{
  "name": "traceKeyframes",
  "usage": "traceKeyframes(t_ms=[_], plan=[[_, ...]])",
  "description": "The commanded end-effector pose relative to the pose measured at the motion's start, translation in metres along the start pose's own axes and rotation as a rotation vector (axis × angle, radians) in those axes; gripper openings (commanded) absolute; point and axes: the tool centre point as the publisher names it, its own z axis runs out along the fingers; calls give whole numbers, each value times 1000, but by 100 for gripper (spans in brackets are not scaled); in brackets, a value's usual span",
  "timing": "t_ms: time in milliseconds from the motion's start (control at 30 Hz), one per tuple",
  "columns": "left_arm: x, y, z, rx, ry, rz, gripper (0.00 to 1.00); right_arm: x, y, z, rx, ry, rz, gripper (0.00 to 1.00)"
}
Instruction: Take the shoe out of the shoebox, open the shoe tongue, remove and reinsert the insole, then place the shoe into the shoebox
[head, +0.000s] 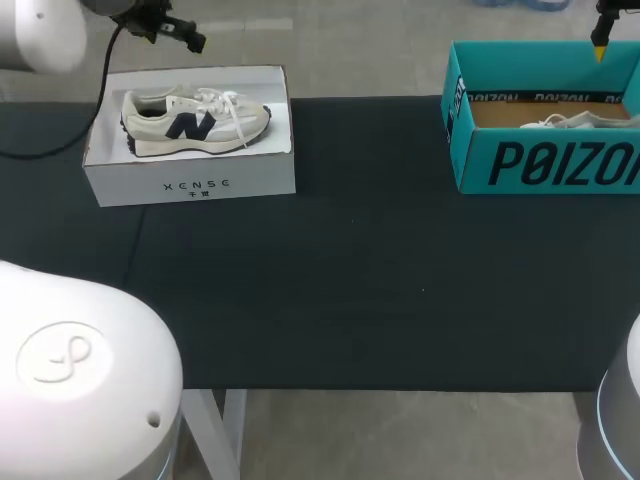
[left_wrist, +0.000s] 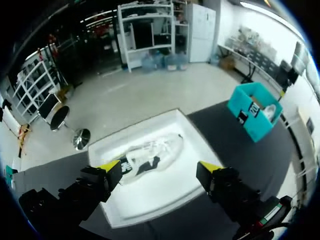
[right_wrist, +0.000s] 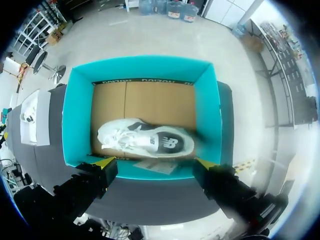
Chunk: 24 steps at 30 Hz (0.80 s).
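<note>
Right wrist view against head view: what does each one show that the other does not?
Only the right wrist view shows the whole shoe inside the teal shoebox, standing on its sole. Only the head view shows the second shoe in full, in the white box. Both show both boxes on the black table.

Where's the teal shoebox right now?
Head view: the teal shoebox sits at the far right corner of the table, below the open right gripper, a white shoe lying inside it. The white shoebox stands at far left.
</note>
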Motion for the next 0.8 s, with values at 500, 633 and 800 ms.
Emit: traceKeyframes(t_ms=[500, 633, 800], plan=[[-56, 68, 49, -682, -260, -935, 100, 0, -1, 0, -2, 1, 0, 100], [-63, 72, 54, -701, -304, -843, 100, 0, -1, 0, -2, 1, 0, 100], [-86, 70, 60, -671, -271, -740, 100, 0, -1, 0, -2, 1, 0, 100]])
